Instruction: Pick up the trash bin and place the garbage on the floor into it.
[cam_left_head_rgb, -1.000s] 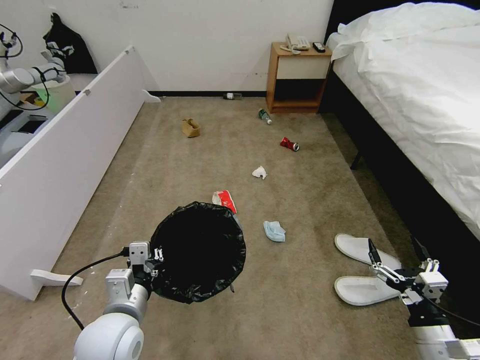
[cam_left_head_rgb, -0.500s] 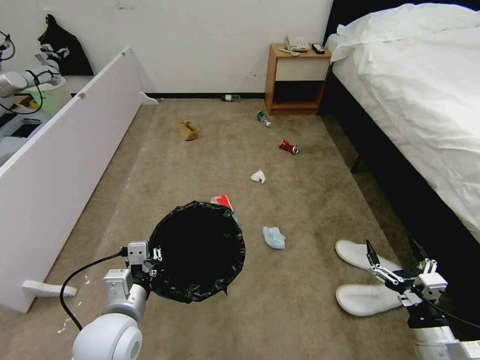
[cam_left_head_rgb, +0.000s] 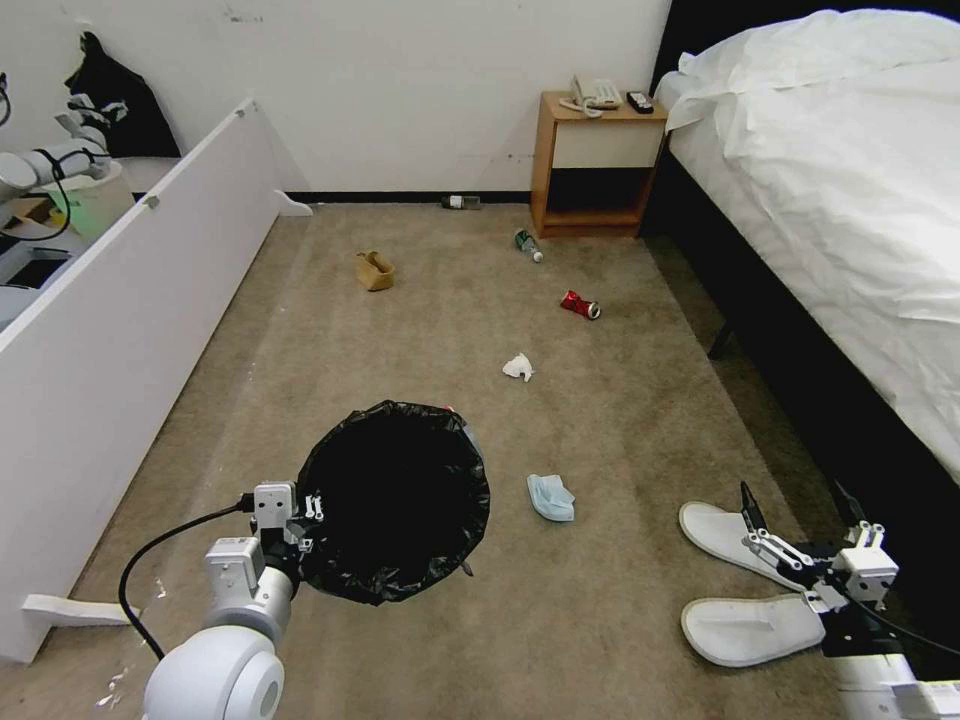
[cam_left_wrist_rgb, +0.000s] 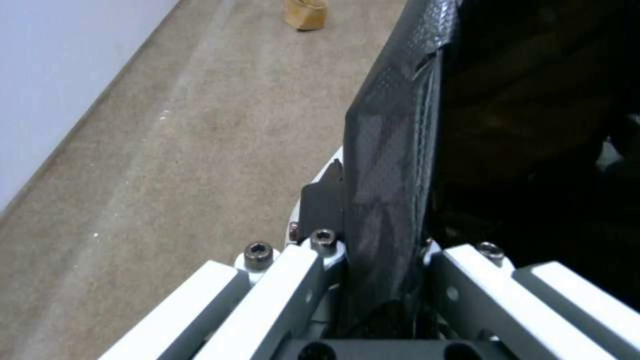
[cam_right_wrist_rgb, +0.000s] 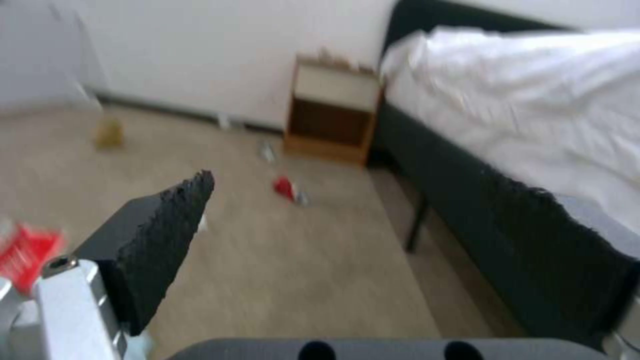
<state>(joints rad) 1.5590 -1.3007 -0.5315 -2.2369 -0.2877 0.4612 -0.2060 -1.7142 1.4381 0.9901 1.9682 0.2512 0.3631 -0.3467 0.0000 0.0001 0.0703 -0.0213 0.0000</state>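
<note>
bin in hand, robot edging toward the litter

the left gripper is clamped on the rim of the bin, bag and wall pinched between its fingers, and carries it low over the floor. its round mouth faces up toward the head camera, its long axis near upright, tipped slightly.

over the last second the whole head view has slid: the paper bag, bottle, can, tissue and mask all sit lower and the red packet is nearly hidden behind the bin. that is the camera moving, not the litter. nothing is in the bin yet.

the right gripper hangs wide open and empty over the slippers, which lie side by side, long axes running across the view, likely the nearest pick.
</note>
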